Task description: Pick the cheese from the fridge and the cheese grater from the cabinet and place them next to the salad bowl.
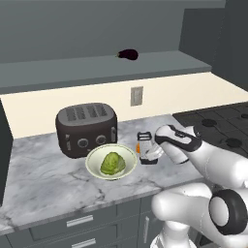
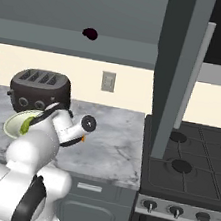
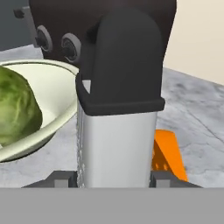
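The hand (image 1: 151,151) pinches the upright grater (image 1: 144,145) low on the surface (image 1: 43,169), just right of the bowl (image 1: 127,153), cheese (image 3: 168,155) right behind it.

— Any writing legible in this kitchen?
— None. The toaster (image 1: 86,129), its dials, the wall outlet (image 1: 136,96) and the stove knobs (image 2: 173,210) carry no readable text, label, brand or number.
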Robot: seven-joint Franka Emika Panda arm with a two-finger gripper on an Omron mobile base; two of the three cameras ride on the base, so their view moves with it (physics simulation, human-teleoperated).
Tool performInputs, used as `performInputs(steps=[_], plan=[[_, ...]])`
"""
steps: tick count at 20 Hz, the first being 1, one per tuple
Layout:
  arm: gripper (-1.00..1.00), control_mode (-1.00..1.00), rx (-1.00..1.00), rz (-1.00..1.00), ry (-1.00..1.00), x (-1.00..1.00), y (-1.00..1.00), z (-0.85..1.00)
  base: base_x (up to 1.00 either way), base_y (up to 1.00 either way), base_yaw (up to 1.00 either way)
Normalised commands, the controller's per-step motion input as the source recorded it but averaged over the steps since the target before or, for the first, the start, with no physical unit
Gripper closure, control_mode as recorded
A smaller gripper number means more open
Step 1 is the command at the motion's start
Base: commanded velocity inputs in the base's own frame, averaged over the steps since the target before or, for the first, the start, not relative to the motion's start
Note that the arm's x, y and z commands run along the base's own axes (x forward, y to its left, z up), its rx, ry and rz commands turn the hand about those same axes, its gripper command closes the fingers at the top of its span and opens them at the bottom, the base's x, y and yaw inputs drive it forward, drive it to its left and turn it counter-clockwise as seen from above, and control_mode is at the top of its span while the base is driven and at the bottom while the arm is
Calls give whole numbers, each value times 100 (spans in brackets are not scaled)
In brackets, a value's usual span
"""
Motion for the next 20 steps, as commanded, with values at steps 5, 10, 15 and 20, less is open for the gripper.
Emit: performInputs(steps=[5,10,15,20], plan=[[100,-100,0,1,0,0,0,-35,0,0,0],[100,-100,0,3,-1,4,0,-33,0,0,0],[100,-100,3,5,-6,1,1,-29,0,0,0],[100,-100,3,3,-13,0,2,-14,0,0,0]])
